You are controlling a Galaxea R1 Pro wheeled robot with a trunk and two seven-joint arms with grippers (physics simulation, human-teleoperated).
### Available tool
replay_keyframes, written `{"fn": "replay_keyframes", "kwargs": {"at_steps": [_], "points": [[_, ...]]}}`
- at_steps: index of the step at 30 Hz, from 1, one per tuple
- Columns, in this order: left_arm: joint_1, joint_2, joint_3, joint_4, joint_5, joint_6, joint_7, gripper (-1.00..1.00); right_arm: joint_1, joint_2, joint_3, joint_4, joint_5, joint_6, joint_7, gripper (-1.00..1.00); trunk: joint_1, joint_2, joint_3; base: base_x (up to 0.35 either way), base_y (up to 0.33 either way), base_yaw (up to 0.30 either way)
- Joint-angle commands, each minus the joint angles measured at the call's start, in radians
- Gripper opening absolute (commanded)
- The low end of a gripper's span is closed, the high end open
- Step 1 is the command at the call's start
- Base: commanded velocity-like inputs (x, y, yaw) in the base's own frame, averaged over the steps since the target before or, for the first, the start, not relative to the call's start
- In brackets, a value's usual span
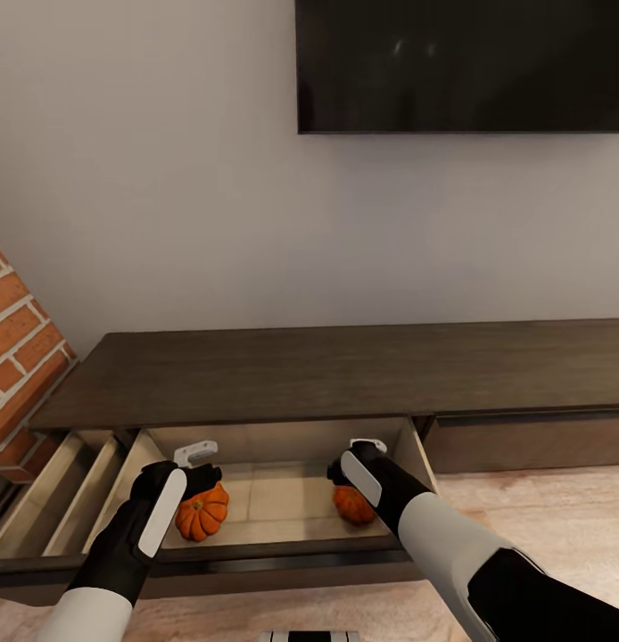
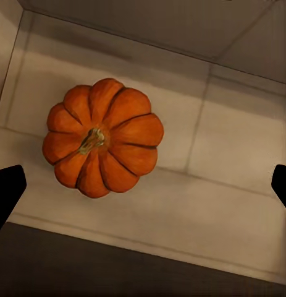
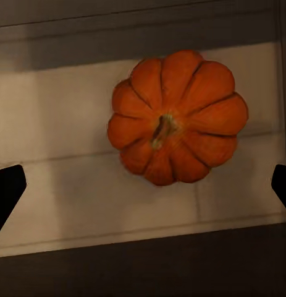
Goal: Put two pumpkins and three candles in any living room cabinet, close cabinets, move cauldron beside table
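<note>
Both pumpkins lie on the pale floor of the open drawer (image 1: 274, 499) of the cabinet (image 1: 345, 370). I judge the pumpkin placement done. Candles, drawer closing and cauldron remain; none of these shows.

The left pumpkin (image 1: 202, 512) sits below my left gripper (image 1: 199, 470), the right pumpkin (image 1: 354, 504) below my right gripper (image 1: 343, 471). Both grippers are released, fingers spread wide and clear of the fruit.

Each pumpkin is round, orange and deeply ribbed, with a short stem.
</note>
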Motion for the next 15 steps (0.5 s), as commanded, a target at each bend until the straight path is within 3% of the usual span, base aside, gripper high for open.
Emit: {"fn": "replay_keyframes", "kwargs": {"at_steps": [1, 5, 9, 15], "points": [[0.0, 0.0, 0.0, 0.0, 0.011, 0.003, 0.009, 1.0, -0.001, -0.001, 0.006, -0.002, -0.012, 0.017, -0.009, 1.0, -0.004, 0.007, 0.002, -0.049, 0.0, 0.0], [0.0, 0.002, -0.002, -0.004, 0.01, 0.004, 0.009, 1.0, -0.001, -0.003, 0.001, -0.009, -0.035, 0.048, -0.011, 1.0, -0.019, 0.035, 0.015, -0.142, 0.0, 0.0], [0.005, 0.002, -0.005, -0.004, 0.009, 0.005, 0.009, 1.0, -0.001, -0.009, 0.0, -0.012, -0.107, 0.052, -0.01, 1.0, -0.035, 0.063, 0.027, -0.023, 0.0, 0.0], [0.009, 0.004, 0.004, -0.01, 0.006, 0.067, 0.011, 1.0, -0.001, -0.011, 0.001, -0.017, -0.127, 0.049, -0.004, 1.0, -0.058, 0.105, 0.046, -0.015, 0.0, 0.0]]}}
